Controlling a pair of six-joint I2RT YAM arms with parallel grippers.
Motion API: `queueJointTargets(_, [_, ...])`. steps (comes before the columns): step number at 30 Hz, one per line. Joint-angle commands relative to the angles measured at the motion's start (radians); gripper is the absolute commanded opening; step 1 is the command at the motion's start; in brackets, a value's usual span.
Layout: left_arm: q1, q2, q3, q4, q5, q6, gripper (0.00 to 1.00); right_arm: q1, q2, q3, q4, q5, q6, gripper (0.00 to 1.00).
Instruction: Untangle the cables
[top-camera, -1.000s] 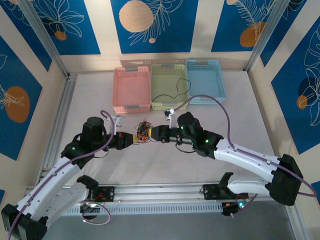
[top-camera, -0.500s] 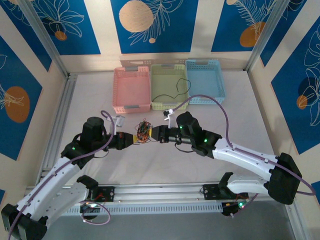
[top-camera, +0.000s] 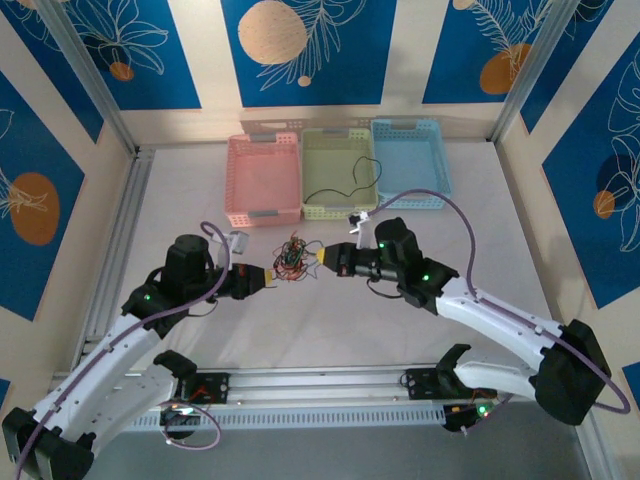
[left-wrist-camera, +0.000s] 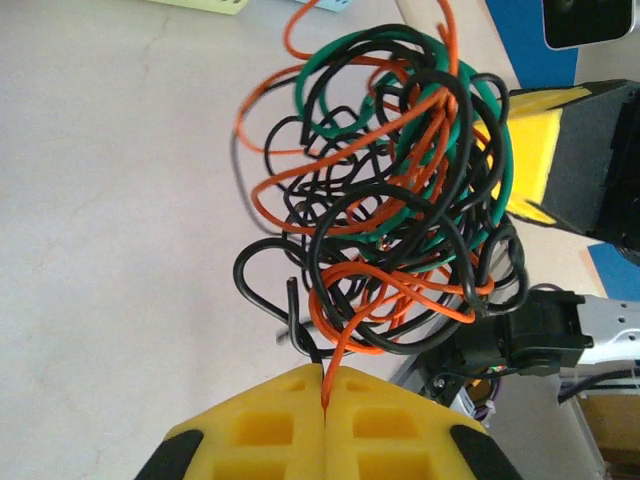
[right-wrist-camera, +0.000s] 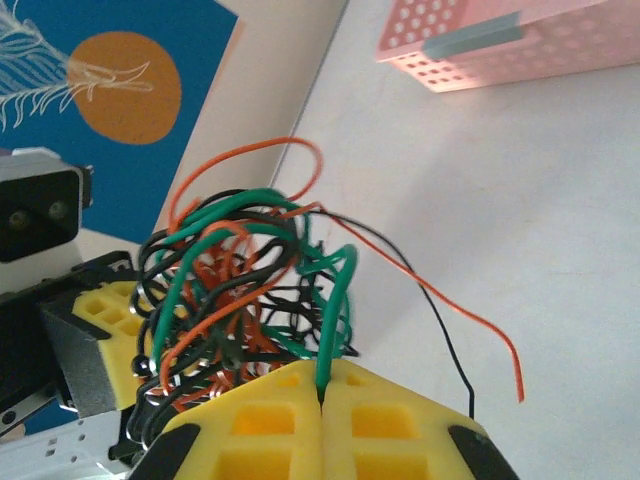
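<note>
**Two Arms Take Opposite Ends of a Wire Knot**

The cables hang as one knotted clump of black, orange and green wire over the middle of the table, just in front of the pink basket and the green basket. The clump hangs between the two grippers, which face each other across it.

In the left wrist view, the left gripper has its yellow pads pressed together on an orange strand that runs straight out of the knot and into the seam between them. The right gripper is likewise clamped, on a green strand that arches over the top of the tangle and drops into its pads.

The hold looks deliberate. With each arm pinching a different colour on an opposite side of the knot, drawing the arms apart should tease one wire out against the other rather than drag the whole bundle along. Most loops are tightly interlaced, so the job appears to be at an early stage. One orange end and one black end trail loose toward the pink basket.

A single thin black wire lies in the green basket, which suggests the trays are meant for freed strands. The blue basket stands beside it. The clump hangs clear of the tabletop.
</note>
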Motion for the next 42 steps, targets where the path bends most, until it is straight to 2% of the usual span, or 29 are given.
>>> queueJointTargets(1, [-0.003,-0.029,0.026,-0.064,-0.069,0.021,0.0,-0.092,-0.064,-0.039,-0.043,-0.006,-0.034,0.0])
queueJointTargets(9, [-0.002,-0.046,0.045,-0.13,-0.141,0.046,0.0,-0.382,-0.162,-0.101,-0.212,0.023,-0.115,0.0])
queueJointTargets(14, [-0.002,-0.073,0.072,-0.192,-0.204,0.063,0.0,-0.596,-0.206,-0.165,-0.236,-0.054,-0.113,0.0])
queueJointTargets(17, [-0.001,-0.08,0.1,-0.225,-0.228,0.073,0.0,-0.675,-0.225,-0.181,-0.255,-0.079,-0.124,0.0])
queueJointTargets(25, [-0.001,-0.115,0.238,-0.407,-0.395,0.159,0.0,-0.778,-0.245,-0.213,-0.299,-0.065,-0.174,0.0])
queueJointTargets(29, [-0.002,-0.136,0.303,-0.519,-0.554,0.221,0.0,-0.826,-0.247,-0.242,-0.314,-0.029,-0.186,0.0])
queueJointTargets(31, [-0.002,-0.151,0.311,-0.545,-0.605,0.242,0.0,-0.85,-0.25,-0.262,-0.293,-0.05,-0.173,0.0])
queueJointTargets(38, [-0.001,-0.151,0.306,-0.569,-0.649,0.275,0.0,-0.857,-0.256,-0.272,-0.292,-0.022,-0.174,0.0])
queueJointTargets(42, [-0.002,-0.152,0.29,-0.541,-0.594,0.29,0.0,-0.856,-0.271,-0.272,-0.268,-0.064,-0.164,0.0])
